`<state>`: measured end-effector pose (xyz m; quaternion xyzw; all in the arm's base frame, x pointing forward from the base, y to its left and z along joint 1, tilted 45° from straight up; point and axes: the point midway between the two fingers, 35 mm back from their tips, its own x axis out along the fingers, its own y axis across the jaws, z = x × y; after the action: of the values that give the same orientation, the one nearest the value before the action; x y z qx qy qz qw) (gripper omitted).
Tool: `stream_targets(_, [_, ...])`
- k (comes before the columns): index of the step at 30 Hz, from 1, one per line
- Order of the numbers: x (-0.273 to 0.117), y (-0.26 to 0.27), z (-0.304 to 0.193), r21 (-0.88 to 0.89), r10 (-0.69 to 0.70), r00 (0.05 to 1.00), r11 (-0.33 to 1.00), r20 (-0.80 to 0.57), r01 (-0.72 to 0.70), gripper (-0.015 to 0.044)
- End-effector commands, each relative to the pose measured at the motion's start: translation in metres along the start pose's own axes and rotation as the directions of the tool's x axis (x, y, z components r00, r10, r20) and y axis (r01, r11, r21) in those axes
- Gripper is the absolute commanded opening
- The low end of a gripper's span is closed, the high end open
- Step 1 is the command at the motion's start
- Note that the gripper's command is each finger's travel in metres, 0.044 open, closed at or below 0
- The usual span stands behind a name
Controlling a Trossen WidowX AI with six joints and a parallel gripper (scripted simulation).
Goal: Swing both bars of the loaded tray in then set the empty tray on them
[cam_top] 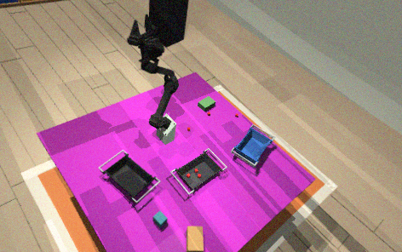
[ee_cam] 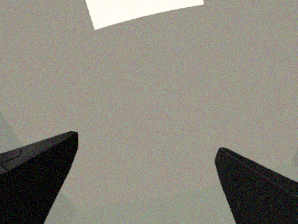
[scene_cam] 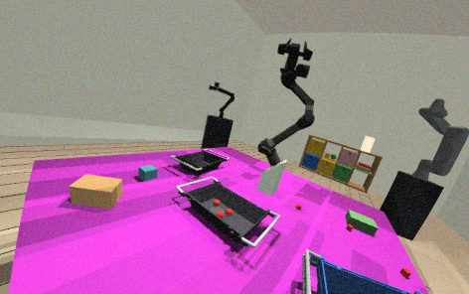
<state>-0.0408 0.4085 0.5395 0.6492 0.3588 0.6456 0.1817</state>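
Observation:
The loaded black tray (cam_top: 210,168) (scene_cam: 244,217) stands on the table with several small red blocks in it. Its left bar (cam_top: 180,183) (scene_cam: 197,183) and right bar (cam_top: 217,158) (scene_cam: 266,230), as the top view shows them, stick out beyond its ends. An empty black tray (cam_top: 129,178) (scene_cam: 200,161) stands to its left in the top view, at the back in the exterior view, its bars also outward. My gripper (cam_top: 141,20) (scene_cam: 297,43) (ee_cam: 149,148) is open and empty, raised high and pointing up, far from both trays.
A blue tray (cam_top: 253,146) (scene_cam: 358,285) with bars stands right of the loaded tray. A pale upright block (cam_top: 166,133) (scene_cam: 271,178) is by the arm's base. Green (cam_top: 207,103) (scene_cam: 362,222), teal (cam_top: 160,219) (scene_cam: 147,173) and tan (cam_top: 195,238) (scene_cam: 95,191) blocks and loose red ones lie around.

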Motion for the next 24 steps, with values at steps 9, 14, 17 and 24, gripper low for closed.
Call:
stream_targets(9, [-0.001,0.008,-0.005,0.016,0.018,1.000,1.000,-0.014,-0.018,0.0164])
stream_targets(14, [-0.011,0.064,-0.040,0.125,0.155,0.983,0.982,-0.102,-0.142,0.0086])
stream_targets(17, [-0.017,0.099,-0.057,0.184,0.240,0.960,0.960,-0.145,-0.212,0.0086])
stream_targets(24, [-0.049,0.195,-0.094,0.362,0.471,0.850,0.855,-0.238,-0.372,0.0086])
